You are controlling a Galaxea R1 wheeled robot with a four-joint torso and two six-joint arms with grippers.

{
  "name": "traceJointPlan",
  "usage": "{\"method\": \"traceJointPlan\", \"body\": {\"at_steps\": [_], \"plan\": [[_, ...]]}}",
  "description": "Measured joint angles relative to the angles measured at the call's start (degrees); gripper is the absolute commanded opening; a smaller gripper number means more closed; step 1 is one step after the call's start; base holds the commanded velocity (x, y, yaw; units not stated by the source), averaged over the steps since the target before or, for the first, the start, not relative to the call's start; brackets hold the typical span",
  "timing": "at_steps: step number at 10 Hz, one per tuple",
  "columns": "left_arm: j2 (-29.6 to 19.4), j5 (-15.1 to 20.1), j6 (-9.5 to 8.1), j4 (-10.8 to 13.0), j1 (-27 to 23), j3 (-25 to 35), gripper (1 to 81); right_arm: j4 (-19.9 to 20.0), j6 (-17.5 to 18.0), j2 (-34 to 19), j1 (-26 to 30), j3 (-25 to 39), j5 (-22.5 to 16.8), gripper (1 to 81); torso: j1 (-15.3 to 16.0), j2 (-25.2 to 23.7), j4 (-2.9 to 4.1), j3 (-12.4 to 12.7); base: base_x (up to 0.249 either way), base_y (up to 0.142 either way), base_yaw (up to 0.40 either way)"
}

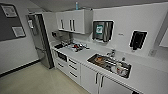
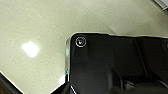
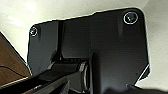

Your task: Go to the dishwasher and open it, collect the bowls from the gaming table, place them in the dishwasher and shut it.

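Pincer state on either arm cannot be told: both wrist views look past the robot's own dark plate onto pale speckled floor [image 2: 37, 27], with no fingers to make out and nothing seen carried.

From the head view, the robot faces a small office kitchen. A white surface [image 1: 82, 56] runs along the wall, carrying a steel sink [image 1: 109, 64] crowded with crockery and a tap [image 1: 111, 53] behind it. Clutter lies on the far end of the surface near a tall steel refrigerator [image 1: 41, 40]. White wall cabinets [image 1: 71, 22] hang above, with a paper-towel dispenser [image 1: 102, 30] and a dark soap dispenser [image 1: 137, 39] fixed to the wall further along.

Below the surface sit white drawers with black handles [image 1: 73, 67] and white cabinet doors [image 1: 91, 80]. A dark-fronted built-in unit [image 1: 62, 56] sits at the refrigerator end, but whether it is the dishwasher is too blurred to tell; no grey steel front can be picked out with confidence, and nothing under the surface stands open.

By the look of things the task is at its very start: the robot appears to be arriving at the kitchen, the dishwasher is not yet opened, and the bowls and gaming table lie somewhere outside this scene. Opening, collecting, loading and closing all seem left to do.
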Motion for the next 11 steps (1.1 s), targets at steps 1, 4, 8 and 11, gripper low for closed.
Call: {"method": "traceJointPlan", "body": {"at_steps": [1,4,8,11], "plan": [[0.1,-0.2,0.02,0.0,-0.2,0.0,81.1,0.0,0.0,0.3,0.0,-0.3,-0.4,81.1,0.0,0.0,0.00,0.0,0.000,0.000,0.347],[0.3,0.0,0.02,0.0,-0.1,0.0,81.1,0.0,0.0,-0.2,0.1,-1.8,-0.4,81.1,0.0,0.0,0.00,0.0,0.000,0.000,0.356],[0.3,-0.1,0.02,0.0,-0.1,0.0,81.1,0.1,0.0,0.1,0.1,-1.8,-0.1,81.1,0.0,0.0,0.00,0.0,0.000,0.000,0.358],[0.3,-0.1,0.02,0.0,-0.2,0.0,81.1,0.0,0.0,0.1,0.1,-1.8,0.6,81.1,0.0,0.0,0.00,0.0,0.000,0.000,0.359]]}}
